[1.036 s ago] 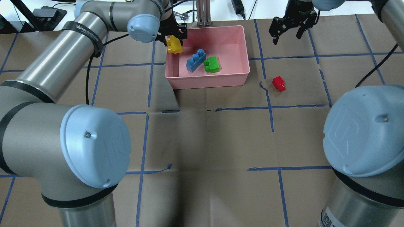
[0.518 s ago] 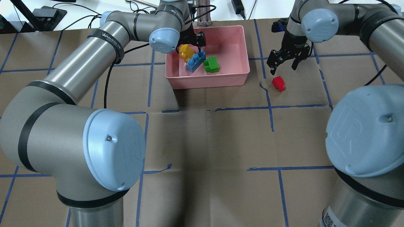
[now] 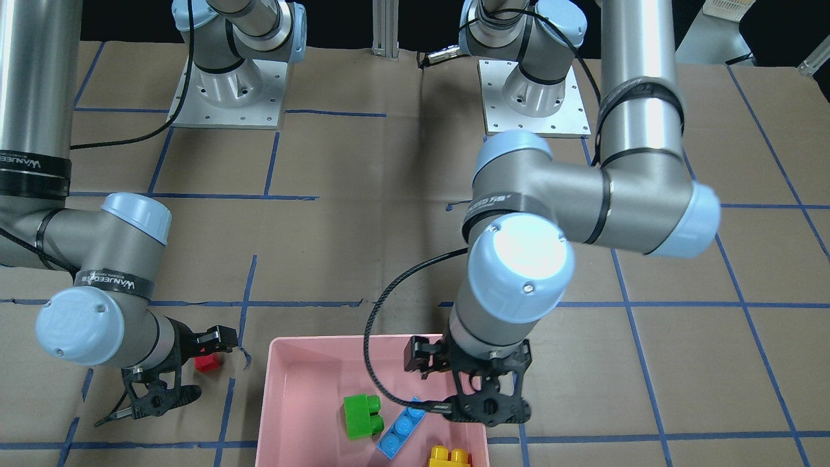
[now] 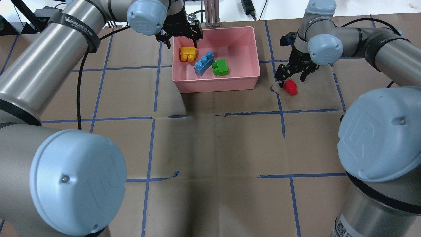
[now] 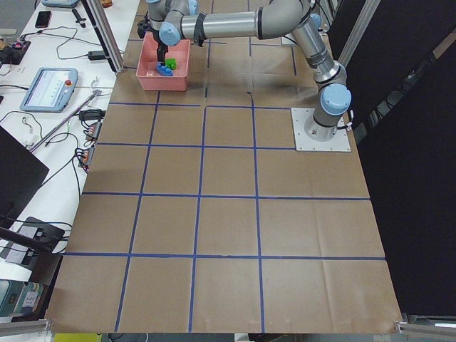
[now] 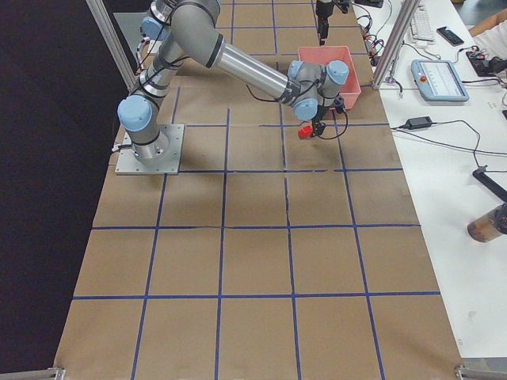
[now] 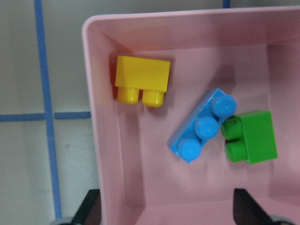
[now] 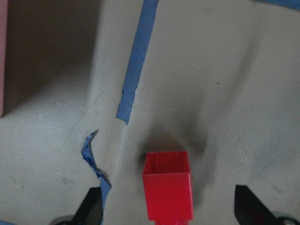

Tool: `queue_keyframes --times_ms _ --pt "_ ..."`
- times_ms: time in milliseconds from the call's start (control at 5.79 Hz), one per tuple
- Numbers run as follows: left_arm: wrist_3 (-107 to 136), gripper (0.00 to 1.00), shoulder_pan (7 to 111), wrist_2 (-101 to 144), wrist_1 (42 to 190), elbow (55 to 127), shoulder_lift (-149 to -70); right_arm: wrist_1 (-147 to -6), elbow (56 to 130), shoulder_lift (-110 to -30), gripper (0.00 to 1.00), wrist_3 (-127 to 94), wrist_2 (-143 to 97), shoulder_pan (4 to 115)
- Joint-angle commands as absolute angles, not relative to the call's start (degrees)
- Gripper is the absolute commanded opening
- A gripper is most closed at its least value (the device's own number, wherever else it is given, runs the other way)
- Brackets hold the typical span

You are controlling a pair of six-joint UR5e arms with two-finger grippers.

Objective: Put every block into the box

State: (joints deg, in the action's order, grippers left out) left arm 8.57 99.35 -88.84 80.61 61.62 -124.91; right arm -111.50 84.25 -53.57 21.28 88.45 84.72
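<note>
The pink box (image 4: pixel 217 85) holds the yellow block (image 4: pixel 187 53), the blue block (image 4: pixel 203 63) and the green block (image 4: pixel 221 67). All three also show in the left wrist view: yellow (image 7: pixel 142 79), blue (image 7: pixel 202 125), green (image 7: pixel 251 137). My left gripper (image 4: pixel 181 40) is open and empty above the box's far left corner. The red block (image 4: pixel 290 87) lies on the table to the right of the box. My right gripper (image 4: pixel 291 78) is open just above it, with a finger on either side. The red block fills the lower middle of the right wrist view (image 8: pixel 168 190).
Brown paper with blue tape lines (image 4: pixel 281 112) covers the table. A torn bit of tape (image 8: pixel 96 159) lies just left of the red block. An aluminium post (image 4: pixel 212 13) stands behind the box. The box wall (image 3: pixel 285 389) is close to the right gripper (image 3: pixel 191 370).
The left gripper carried the yellow block over the box, let it go inside and drew back open. The right gripper came down over the red block.
</note>
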Motion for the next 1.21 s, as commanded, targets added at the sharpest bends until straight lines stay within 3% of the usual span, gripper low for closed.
queue_keyframes --times_ms 0,518,864,1036 --pt "8.4 0.99 98.1 -88.7 88.5 62.7 -116.3 -110.8 85.7 -53.9 0.82 21.3 88.9 84.7" --pt "3.7 0.99 93.3 -88.4 88.2 81.0 -97.7 -110.8 85.2 -54.1 0.37 21.3 90.2 84.6" --pt "3.8 0.99 92.7 -88.8 86.0 81.9 -95.3 -111.3 84.1 -54.1 0.18 21.3 90.1 84.6" --pt "3.8 0.99 92.5 -88.7 86.0 82.1 -95.3 -111.4 83.2 -54.6 0.14 21.2 90.0 84.6"
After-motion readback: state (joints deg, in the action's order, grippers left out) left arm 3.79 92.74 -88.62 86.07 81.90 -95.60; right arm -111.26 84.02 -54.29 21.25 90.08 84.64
